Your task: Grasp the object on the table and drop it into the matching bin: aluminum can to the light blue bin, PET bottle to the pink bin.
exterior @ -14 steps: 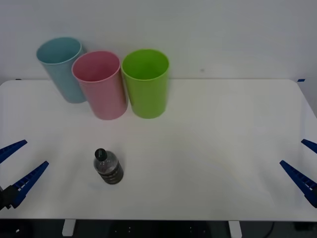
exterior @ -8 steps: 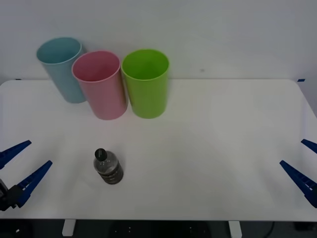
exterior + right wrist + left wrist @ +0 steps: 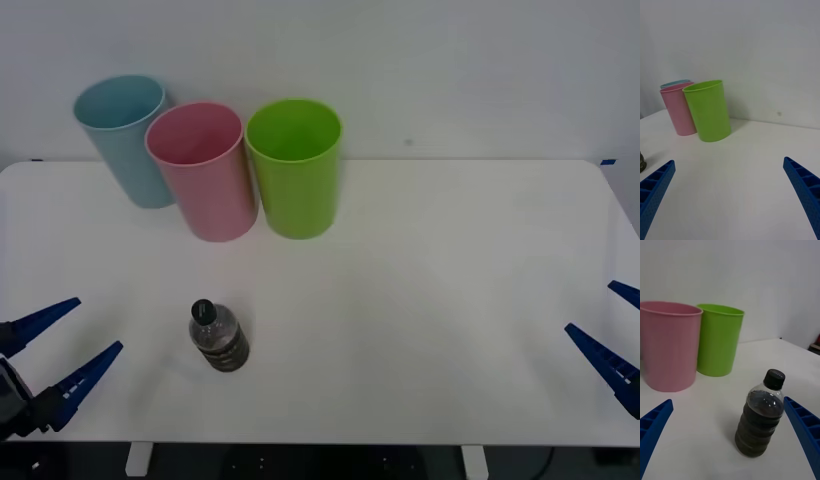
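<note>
At near-left worktop point(image 3: 420, 300), left tool point(image 3: 62, 342) open, aimed at PET bottle point(image 3: 218, 337). Approach step; next: straddle bottle, close.

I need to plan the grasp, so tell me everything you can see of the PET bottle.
The PET bottle is small, clear ribbed plastic with a black cap and dark contents filling most of it. It stands upright and capped on the white table, nearer the robot than the pink bin. Nothing grips it; the open left gripper is beside it.
</note>
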Controlling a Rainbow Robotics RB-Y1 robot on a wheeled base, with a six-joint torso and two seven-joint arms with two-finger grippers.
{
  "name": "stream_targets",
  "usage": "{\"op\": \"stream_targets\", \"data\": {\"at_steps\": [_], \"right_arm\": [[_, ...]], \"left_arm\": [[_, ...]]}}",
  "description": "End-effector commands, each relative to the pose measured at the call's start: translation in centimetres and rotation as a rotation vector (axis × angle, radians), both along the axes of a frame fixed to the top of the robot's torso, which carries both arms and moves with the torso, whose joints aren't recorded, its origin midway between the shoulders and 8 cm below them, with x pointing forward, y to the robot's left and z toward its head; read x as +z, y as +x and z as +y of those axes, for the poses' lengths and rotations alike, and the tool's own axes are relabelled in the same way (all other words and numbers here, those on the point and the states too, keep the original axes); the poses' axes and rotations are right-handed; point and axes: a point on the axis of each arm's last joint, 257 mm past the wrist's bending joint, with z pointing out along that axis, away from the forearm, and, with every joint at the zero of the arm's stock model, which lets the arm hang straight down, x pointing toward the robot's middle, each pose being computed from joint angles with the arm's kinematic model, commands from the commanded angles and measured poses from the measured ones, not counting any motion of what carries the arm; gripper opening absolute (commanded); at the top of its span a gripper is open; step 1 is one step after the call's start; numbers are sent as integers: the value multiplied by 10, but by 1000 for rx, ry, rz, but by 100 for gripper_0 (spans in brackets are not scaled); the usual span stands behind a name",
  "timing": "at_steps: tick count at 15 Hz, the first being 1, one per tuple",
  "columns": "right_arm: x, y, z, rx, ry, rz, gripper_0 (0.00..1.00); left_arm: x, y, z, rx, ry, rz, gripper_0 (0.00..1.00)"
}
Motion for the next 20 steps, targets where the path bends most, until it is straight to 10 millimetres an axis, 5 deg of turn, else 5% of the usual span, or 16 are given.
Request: {"op": "stream_targets", "data": {"at_steps": [1, 11, 20], "right_arm": [[0, 0, 0, 0, 0, 0, 100], [0, 0, 0, 0, 0, 0, 100], [0, 0, 0, 0, 0, 0, 100]], "left_arm": [[-12, -1, -12, -26, 15, 16, 100], [-85, 15, -40, -79, 166, -46, 100], [-97, 25, -75, -106, 124, -51, 100]]}}
